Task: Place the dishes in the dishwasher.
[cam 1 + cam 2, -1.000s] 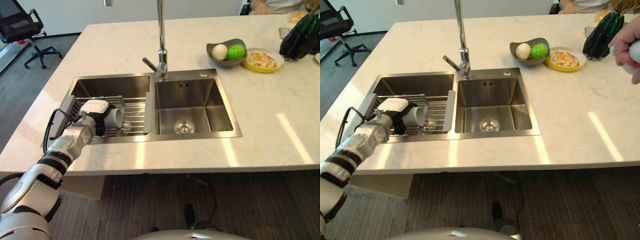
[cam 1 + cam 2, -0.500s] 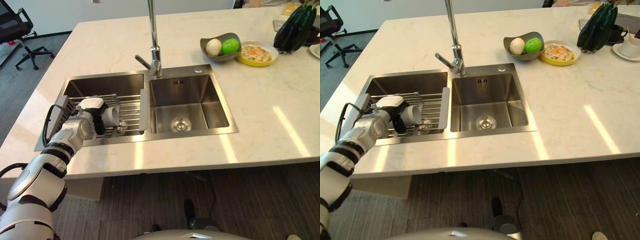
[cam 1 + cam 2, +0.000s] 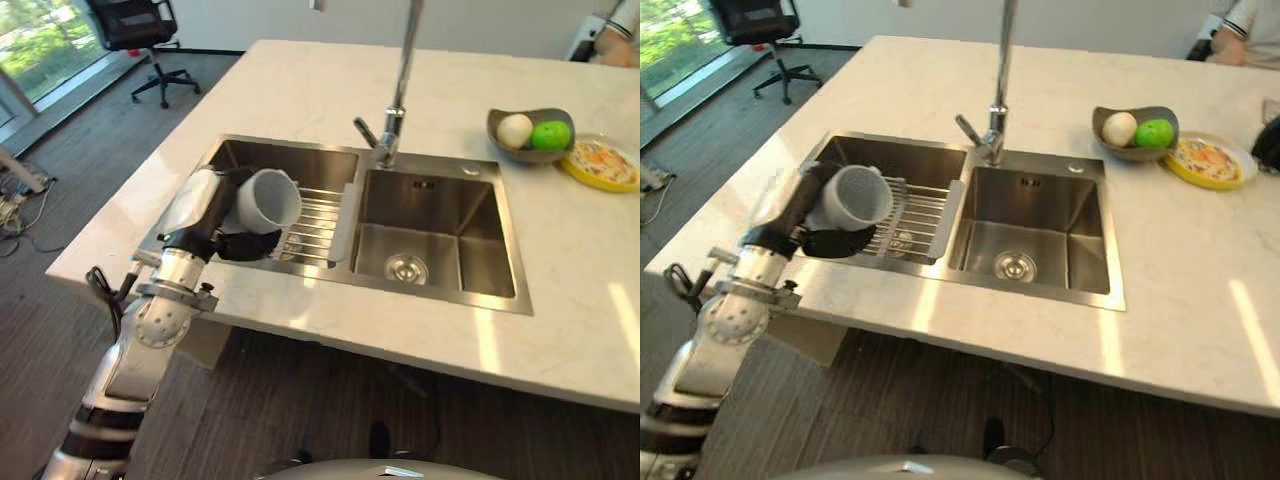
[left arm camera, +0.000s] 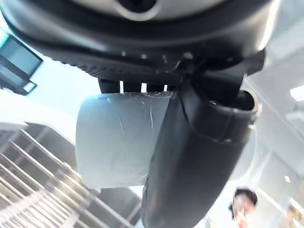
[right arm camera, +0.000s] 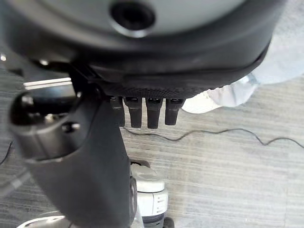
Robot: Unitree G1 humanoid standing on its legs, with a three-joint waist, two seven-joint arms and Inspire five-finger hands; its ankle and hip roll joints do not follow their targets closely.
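Office kitchen: island sink (image 3: 430, 240), tap (image 3: 395, 95), swivel chair (image 3: 140, 30).

pale marble countertop (image 3: 300, 90) with a double steel sink (image 3: 430, 235) set in; well right of the left hand (image 3: 215, 225), grey fruit bowl (image 3: 530, 135) touching a yellow plate (image 3: 600, 165).

Grey cup (image 3: 267, 200): plain, cylindrical, tipped on its side with open mouth facing up toward the camera. Held in the left hand (image 3: 215, 222), above the wire rack (image 3: 310, 222) over the left sink basin (image 3: 280, 170).
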